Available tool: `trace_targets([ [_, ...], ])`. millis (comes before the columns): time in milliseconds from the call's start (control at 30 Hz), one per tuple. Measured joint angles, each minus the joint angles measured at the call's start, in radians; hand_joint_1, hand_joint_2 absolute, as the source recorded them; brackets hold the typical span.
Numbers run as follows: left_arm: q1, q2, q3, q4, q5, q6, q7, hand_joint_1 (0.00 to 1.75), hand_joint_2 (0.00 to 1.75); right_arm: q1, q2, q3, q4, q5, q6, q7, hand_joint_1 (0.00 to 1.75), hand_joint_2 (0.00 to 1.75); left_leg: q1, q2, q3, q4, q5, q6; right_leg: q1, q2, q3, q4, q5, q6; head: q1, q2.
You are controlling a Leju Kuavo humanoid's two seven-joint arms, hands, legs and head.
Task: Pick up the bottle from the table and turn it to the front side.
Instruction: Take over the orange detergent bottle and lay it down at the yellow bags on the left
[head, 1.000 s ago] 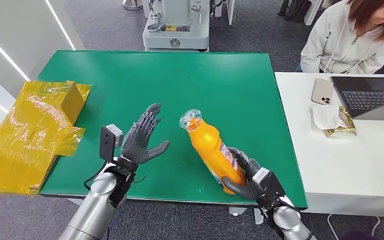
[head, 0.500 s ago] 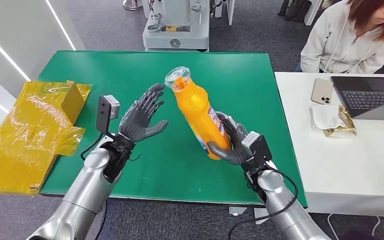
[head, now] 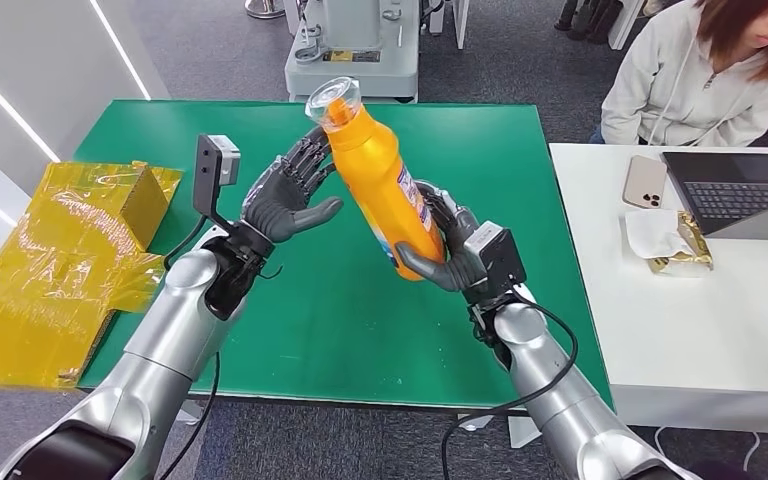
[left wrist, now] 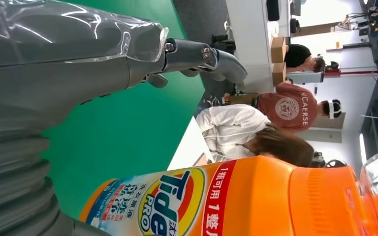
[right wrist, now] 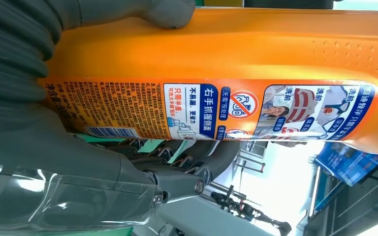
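Table (head: 480, 330) surface is a flat green mat, matte and rectangular, with a white desk (head: 660, 330) butted against its right edge. Crumpled yellow film wrapping (head: 60, 270), glossy and creased, covers a box shape at the table's left edge.

Right arm is smooth silver metal ending in a dark right hand (head: 450, 250), whose fingers wrap the lower body of the bottle (head: 375, 180) with the thumb across its near side. The bottle is held clear above the table, tilted, cap end up and leaning toward the left hand. It is glossy orange plastic, tall and rounded, narrowing to a ribbed orange neck under a clear cup-shaped cap (head: 332, 100). The left wrist view shows a printed label with a round logo facing that hand; the right wrist view shows a panel of small print and pictograms facing the right palm.

Left hand (head: 285, 195) is empty, fingers spread and extended, fingertips just beside the bottle's neck; contact cannot be confirmed.

Compared with half a second ago, the bottle stands higher and further from the robot, and both hands have risen with it. A second ago it was low over the table's near edge.
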Motion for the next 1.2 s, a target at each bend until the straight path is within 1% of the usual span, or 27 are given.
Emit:
trace_targets([
  [100, -0.047, -0.018, -0.002, 0.029, 0.047, -0.007, 0.029, 0.0, 1.75, -0.003, 0.016, 0.0, -0.001, 0.008, -0.013, 0.008, 1.75, 1.75, 0.0, -0.001, 0.0, 0.0, 0.0, 0.0, 0.0, 0.0, 0.0, 0.0, 0.0, 0.0, 0.0, 0.0],
  [267, -0.121, -0.051, -0.002, 0.083, 0.155, -0.012, 0.102, 0.0, 1.75, -0.016, 0.047, -0.007, -0.001, 0.02, -0.027, 0.03, 1.75, 1.75, 0.0, 0.0, 0.0, 0.0, 0.0, 0.0, 0.0, 0.0, 0.0, 0.0, 0.0, 0.0, 0.0, 0.0],
  [433, -0.159, -0.078, -0.002, 0.117, 0.209, -0.019, 0.135, 0.0, 1.75, -0.037, 0.074, -0.02, 0.027, 0.036, -0.029, 0.032, 1.75, 1.75, 0.0, 0.0, 0.0, 0.0, 0.0, 0.0, 0.0, 0.0, 0.0, 0.0, 0.0, 0.0, 0.0, 0.0],
  [633, -0.187, -0.107, -0.003, 0.143, 0.256, -0.054, 0.168, 0.0, 1.75, -0.056, 0.09, -0.028, 0.072, 0.071, -0.041, 0.027, 1.75, 1.75, 0.0, 0.0, -0.001, 0.0, 0.0, 0.0, 0.0, 0.0, 0.0, 0.0, 0.0, 0.0, 0.0, 0.0],
  [767, -0.197, -0.124, -0.006, 0.153, 0.266, -0.058, 0.174, 0.0, 1.75, -0.057, 0.098, -0.028, 0.102, 0.088, -0.046, 0.016, 1.75, 1.75, 0.0, 0.0, 0.0, 0.0, 0.0, 0.0, 0.0, 0.0, 0.0, 0.0, 0.0, 0.0, 0.0, 0.0],
  [900, -0.203, -0.13, -0.01, 0.163, 0.265, -0.051, 0.173, 0.0, 1.75, -0.058, 0.1, -0.029, 0.12, 0.091, -0.046, 0.012, 1.75, 1.75, 0.0, 0.0, 0.0, 0.0, 0.0, 0.0, 0.0, 0.0, 0.0, 0.0, 0.0, 0.0, 0.0, 0.0],
  [1067, -0.207, -0.131, -0.02, 0.181, 0.261, -0.024, 0.141, 0.0, 1.75, -0.057, 0.1, -0.03, 0.138, 0.097, -0.046, 0.01, 1.75, 1.75, 0.0, 0.0, 0.0, 0.0, 0.0, 0.0, 0.0, 0.0, 0.0, 0.0, 0.0, 0.0, 0.0, 0.0],
  [1200, -0.207, -0.128, -0.03, 0.2, 0.258, -0.022, 0.121, 0.0, 1.75, -0.053, 0.1, -0.033, 0.147, 0.108, -0.045, 0.003, 1.75, 1.75, 0.0, 0.0, 0.0, 0.0, 0.0, 0.0, 0.0, 0.0, 0.0, 0.0, 0.0, 0.0, 0.0, 0.0],
])
